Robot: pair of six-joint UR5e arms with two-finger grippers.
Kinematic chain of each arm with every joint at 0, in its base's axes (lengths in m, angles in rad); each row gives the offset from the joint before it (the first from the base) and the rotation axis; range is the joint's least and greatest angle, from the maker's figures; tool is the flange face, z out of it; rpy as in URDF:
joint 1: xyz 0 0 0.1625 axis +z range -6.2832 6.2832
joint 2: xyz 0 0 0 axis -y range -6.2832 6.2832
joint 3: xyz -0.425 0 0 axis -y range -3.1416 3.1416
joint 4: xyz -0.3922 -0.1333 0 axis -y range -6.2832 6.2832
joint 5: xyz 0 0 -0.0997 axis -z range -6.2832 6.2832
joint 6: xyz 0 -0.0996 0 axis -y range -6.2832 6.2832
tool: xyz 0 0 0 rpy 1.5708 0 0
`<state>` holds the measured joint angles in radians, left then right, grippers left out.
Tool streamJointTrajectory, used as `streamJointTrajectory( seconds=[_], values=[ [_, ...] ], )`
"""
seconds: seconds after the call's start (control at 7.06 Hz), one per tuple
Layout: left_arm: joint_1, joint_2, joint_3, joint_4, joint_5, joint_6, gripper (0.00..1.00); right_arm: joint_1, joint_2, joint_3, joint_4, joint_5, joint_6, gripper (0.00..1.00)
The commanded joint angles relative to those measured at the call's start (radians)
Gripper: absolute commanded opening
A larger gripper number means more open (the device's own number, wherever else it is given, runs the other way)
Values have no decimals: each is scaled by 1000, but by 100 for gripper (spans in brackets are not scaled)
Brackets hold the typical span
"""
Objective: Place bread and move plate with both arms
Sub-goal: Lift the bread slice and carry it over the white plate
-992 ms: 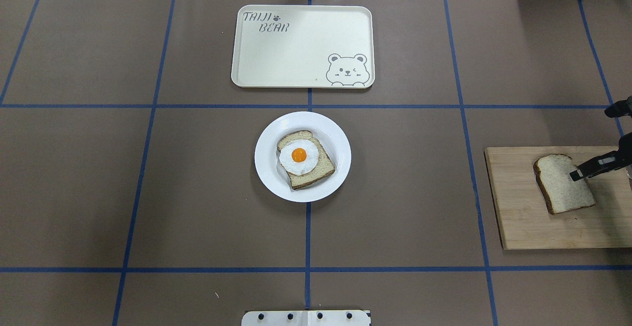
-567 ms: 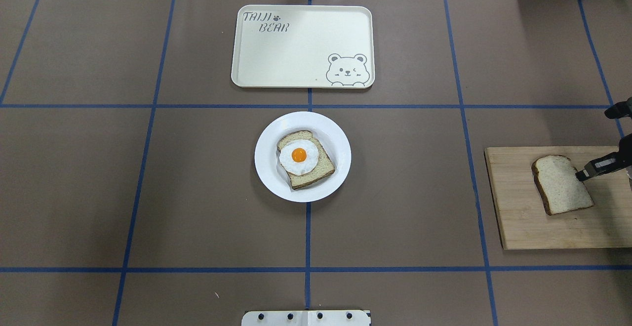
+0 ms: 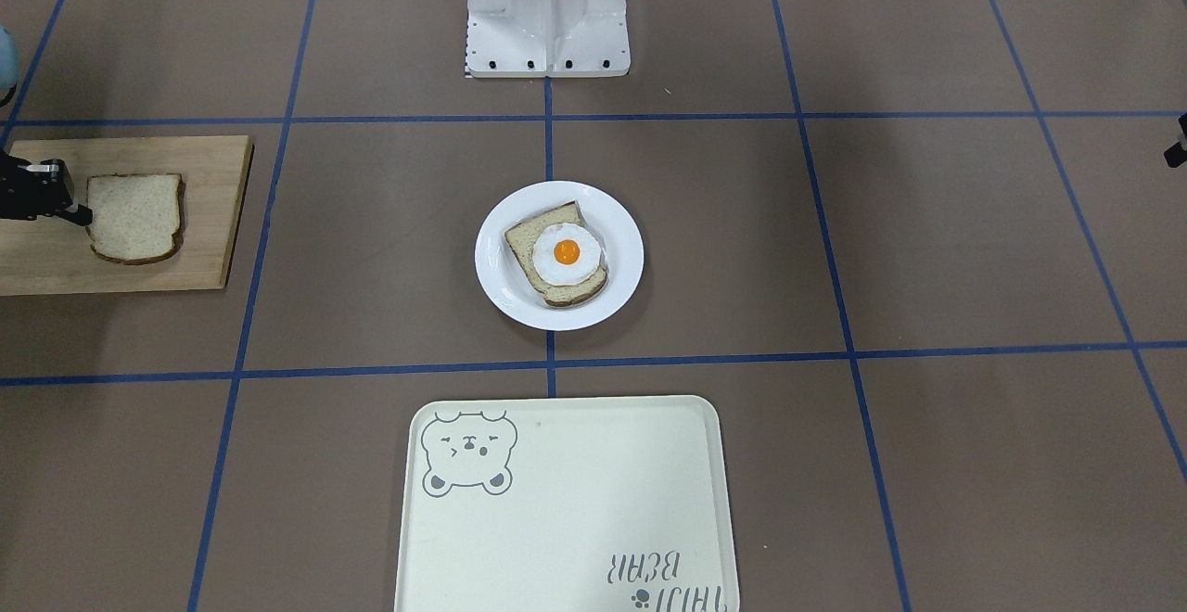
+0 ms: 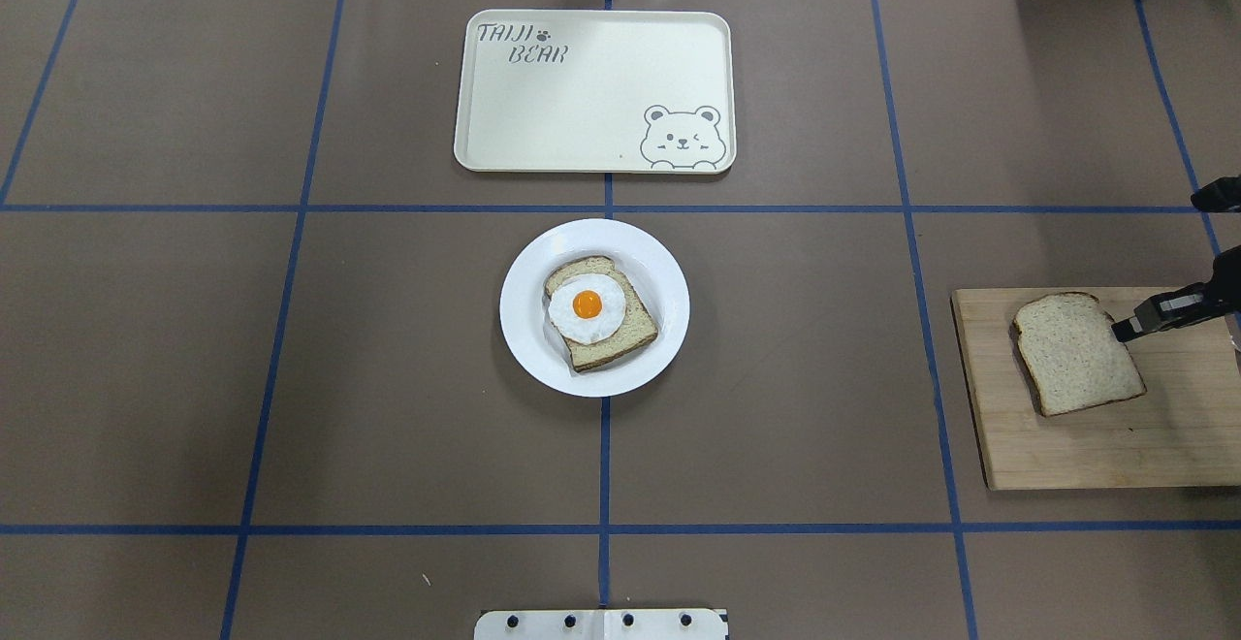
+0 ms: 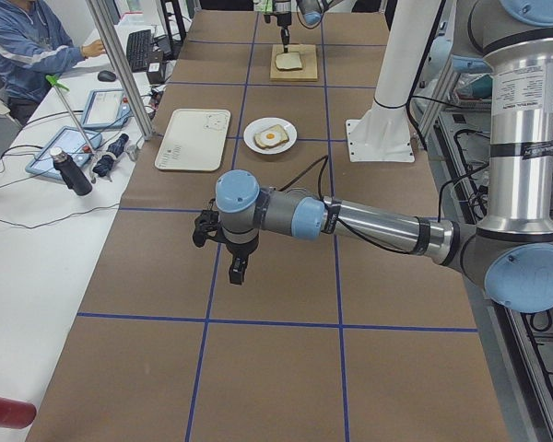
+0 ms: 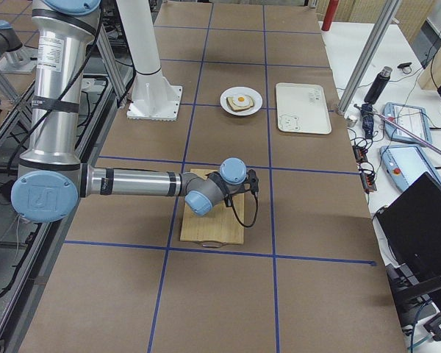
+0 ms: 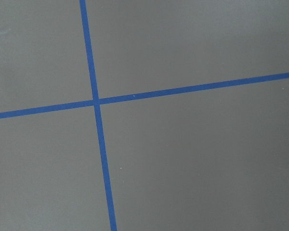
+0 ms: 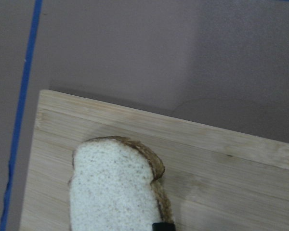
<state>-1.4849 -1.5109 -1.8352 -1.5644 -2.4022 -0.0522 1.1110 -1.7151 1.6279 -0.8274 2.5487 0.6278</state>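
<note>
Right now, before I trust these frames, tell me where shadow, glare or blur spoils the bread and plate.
Overhead exterior: even light, bread and plate sharp, a soft shadow beside the plate. Exterior front-facing: broad dim patches on the table, no harsh glare. Right wrist-mounted: close, slightly soft, bread cut off at the bottom edge. Exterior left: bread small and far.
</note>
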Motion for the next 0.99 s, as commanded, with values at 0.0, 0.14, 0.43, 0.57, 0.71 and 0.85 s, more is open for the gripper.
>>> streamJointTrajectory(
  seconds=[0.0,0.14,0.43,0.57,0.71,0.85],
  values=[
    [0,-9,5,0,0,-2,98,33,50,35,2,74,140,0],
    [0,-9,-1,1,-9,-2,98,33,134,36,4,74,285,0],
    [0,-9,2,3,-26,-3,98,32,276,40,2,73,511,0],
    [0,-9,2,3,-26,-3,98,20,373,38,4,73,665,0],
    [0,-9,-2,3,-28,-3,98,-21,463,43,4,61,805,0],
    [0,-9,-1,3,-28,-3,98,-87,524,47,4,12,914,0]
  ],
)
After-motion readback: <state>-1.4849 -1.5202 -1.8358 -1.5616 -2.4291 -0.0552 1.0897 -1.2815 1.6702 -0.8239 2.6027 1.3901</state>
